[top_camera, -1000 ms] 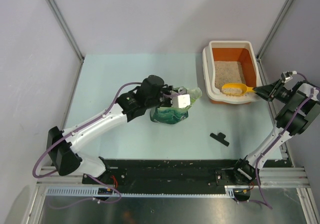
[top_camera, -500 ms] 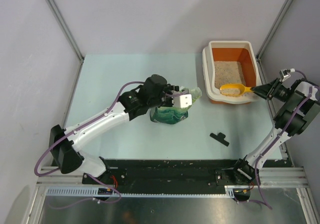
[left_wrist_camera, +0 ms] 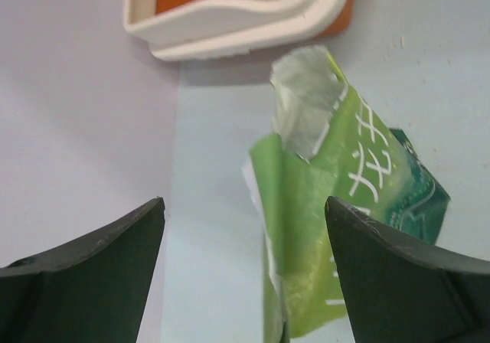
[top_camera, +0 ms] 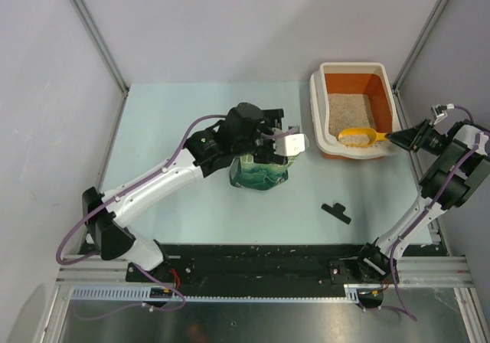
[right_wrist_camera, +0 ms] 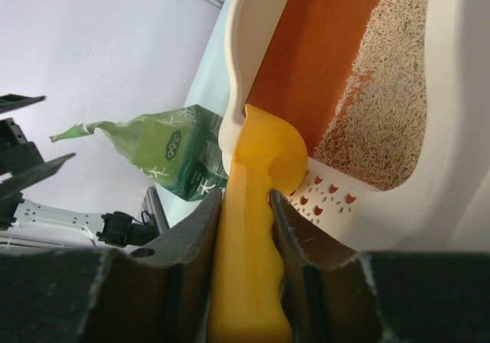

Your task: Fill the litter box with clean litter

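Left fingers [left_wrist_camera: 99,259] spread apart, green bag [left_wrist_camera: 344,182] released

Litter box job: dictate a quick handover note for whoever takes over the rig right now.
Left gripper: open around the top of the green bag, not clamping it; the bag stands on the table.
Right gripper: shut on the yellow scoop by its handle, bowl at the litter box rim.
Done: litter lies in the box.
Left: probably more scoops from the bag.
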Robot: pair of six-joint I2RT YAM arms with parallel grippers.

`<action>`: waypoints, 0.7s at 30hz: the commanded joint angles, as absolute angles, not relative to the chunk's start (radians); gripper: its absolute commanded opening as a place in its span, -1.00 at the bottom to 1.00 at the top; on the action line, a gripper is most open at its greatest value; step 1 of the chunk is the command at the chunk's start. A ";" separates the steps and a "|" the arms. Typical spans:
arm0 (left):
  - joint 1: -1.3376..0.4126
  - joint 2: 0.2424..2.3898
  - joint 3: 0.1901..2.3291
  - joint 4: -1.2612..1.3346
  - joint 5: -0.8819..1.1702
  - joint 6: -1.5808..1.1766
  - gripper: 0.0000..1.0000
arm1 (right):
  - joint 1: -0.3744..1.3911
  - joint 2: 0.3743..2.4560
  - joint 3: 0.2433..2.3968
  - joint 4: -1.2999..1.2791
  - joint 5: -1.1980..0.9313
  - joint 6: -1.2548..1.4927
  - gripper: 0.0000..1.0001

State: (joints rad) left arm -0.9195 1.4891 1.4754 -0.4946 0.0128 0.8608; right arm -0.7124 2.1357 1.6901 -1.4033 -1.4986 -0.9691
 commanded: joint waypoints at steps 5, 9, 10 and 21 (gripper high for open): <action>-0.948 1.502 1.609 -0.472 0.098 0.819 0.81 | -0.747 2.045 1.741 -1.526 -1.644 -0.916 -1.00; -0.951 1.486 1.588 -0.472 0.120 0.822 0.81 | -0.753 2.020 1.740 -1.528 -1.644 -0.902 -1.00; -0.951 1.486 1.586 -0.472 0.121 0.821 0.81 | -0.755 2.017 1.740 -1.528 -1.644 -0.907 -1.00; -0.954 1.468 1.577 -0.472 0.083 0.808 0.84 | -0.744 2.020 1.750 -1.528 -1.643 -1.064 -1.00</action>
State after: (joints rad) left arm -0.9451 1.5093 1.5784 -0.4824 0.0902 0.8288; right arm -0.7174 2.0769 1.6955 -1.3899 -1.4811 -0.9684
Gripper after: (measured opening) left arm 0.915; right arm 0.316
